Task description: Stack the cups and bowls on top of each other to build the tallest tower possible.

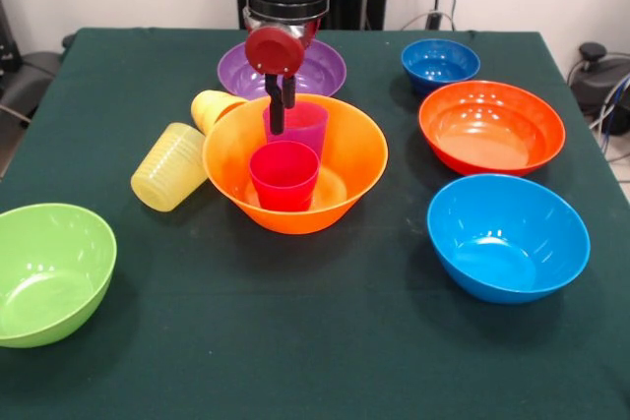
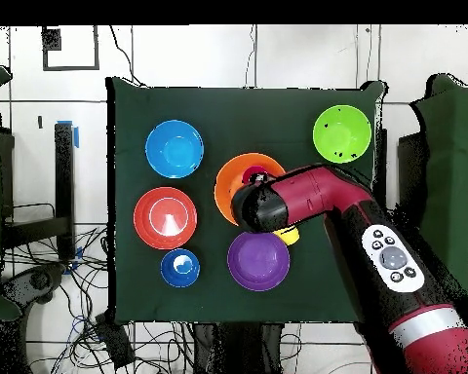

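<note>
Here we see gripper (image 1: 282, 110) at frame centre, fingers open at purple cup (image 1: 298, 126) rim inside orange-yellow bowl (image 1: 366, 152), red-pink cup (image 1: 284, 175) just below.

arm (image 2: 316, 200) is covering most of the orange-yellow bowl (image 2: 230, 175) overhead | green bowl (image 1: 49, 272) beside it is running off the left edge of the front view
</note>
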Controlling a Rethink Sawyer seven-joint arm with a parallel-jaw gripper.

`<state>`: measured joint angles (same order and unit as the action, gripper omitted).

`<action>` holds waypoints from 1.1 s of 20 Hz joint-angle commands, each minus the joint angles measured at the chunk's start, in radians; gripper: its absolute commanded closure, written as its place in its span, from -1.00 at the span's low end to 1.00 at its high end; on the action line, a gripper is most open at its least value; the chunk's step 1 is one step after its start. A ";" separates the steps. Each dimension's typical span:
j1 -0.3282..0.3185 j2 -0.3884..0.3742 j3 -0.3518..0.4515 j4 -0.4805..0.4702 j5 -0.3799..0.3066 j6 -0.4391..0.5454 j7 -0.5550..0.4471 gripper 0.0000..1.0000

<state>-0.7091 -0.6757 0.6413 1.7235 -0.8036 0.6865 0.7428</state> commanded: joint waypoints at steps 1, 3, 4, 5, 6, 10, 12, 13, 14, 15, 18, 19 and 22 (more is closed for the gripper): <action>0.040 -0.029 -0.011 0.051 0.012 0.036 0.039 -1.00; 0.042 -0.039 -0.010 0.057 0.021 0.041 0.040 -1.00; 0.042 -0.043 -0.010 0.058 0.024 0.044 0.039 -1.00; 0.043 -0.049 -0.010 0.058 0.028 0.050 0.037 -1.00; 0.043 -0.053 -0.009 0.060 0.032 0.052 0.034 -1.00; 0.040 -0.066 -0.003 0.073 0.051 0.055 0.032 -1.00; 0.048 -0.067 -0.006 0.072 0.064 0.066 0.038 -1.00; 0.055 -0.075 -0.010 0.078 0.070 0.068 0.051 -1.00; 0.060 -0.080 -0.012 0.082 0.073 0.066 0.056 -1.00; 0.067 -0.092 -0.015 0.088 0.079 0.067 0.067 -1.00; 0.084 -0.107 -0.024 0.093 0.091 0.078 0.080 -1.00; 0.089 -0.111 -0.023 0.093 0.098 0.086 0.079 -1.00; 0.098 -0.115 -0.032 0.093 0.128 0.114 0.085 -1.00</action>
<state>-0.6642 -0.7813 0.6401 1.7673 -0.7068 0.6873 0.7428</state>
